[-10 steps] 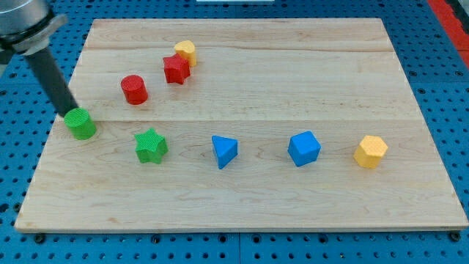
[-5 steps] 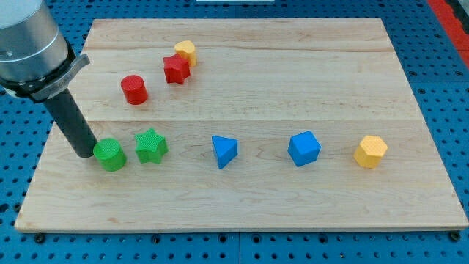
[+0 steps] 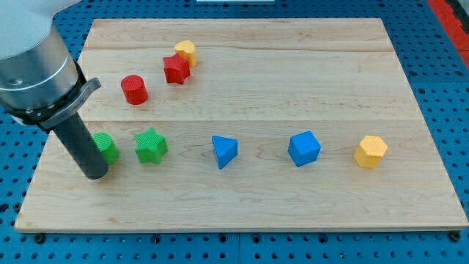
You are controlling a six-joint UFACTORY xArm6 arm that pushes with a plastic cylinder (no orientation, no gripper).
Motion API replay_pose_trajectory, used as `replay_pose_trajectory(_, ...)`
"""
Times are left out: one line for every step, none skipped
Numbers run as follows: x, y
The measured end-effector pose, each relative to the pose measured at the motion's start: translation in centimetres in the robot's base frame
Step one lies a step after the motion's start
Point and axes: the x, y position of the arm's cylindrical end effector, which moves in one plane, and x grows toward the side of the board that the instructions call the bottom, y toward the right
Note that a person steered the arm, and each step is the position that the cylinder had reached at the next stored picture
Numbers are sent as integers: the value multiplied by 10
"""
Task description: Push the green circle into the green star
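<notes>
We are leaning in from the upper left of the frame: the grey arm housing point(image 3: 33, 62) is filling that corner, and the dark rod point(image 3: 80, 143) is slanting down and toward the view's right from it. My tip point(image 3: 97, 174) is resting on the wooden board point(image 3: 293, 73) at lower left, just below and in front of the green circle point(image 3: 106, 147), partly covering that block's left edge. We are carrying no claw, only the bare rod, so nothing is being gripped.

The green circle is sitting just to the view's left of the green star point(image 3: 151, 145), a narrow gap showing between them; they are not touching.

Along the same row toward the view's right, spaced apart: a blue triangular block point(image 3: 224, 151), a blue cube point(image 3: 304, 148), a yellow hexagonal block point(image 3: 371, 151).

Upper left of the board: a red cylinder point(image 3: 134, 89) standing alone; a red star point(image 3: 176, 70) touching a yellow block point(image 3: 186, 50) behind it.
</notes>
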Motion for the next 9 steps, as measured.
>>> replay_pose_trajectory(8,3)
replay_pose_trajectory(23,-38)
replay_pose_trajectory(6,-52)
replay_pose_trajectory(-10,-50)
replay_pose_trajectory(-19,-45)
replay_pose_trajectory(-22,-49)
replay_pose_trajectory(-27,-33)
replay_pose_trajectory(-34,-9)
replay_pose_trajectory(-35,11)
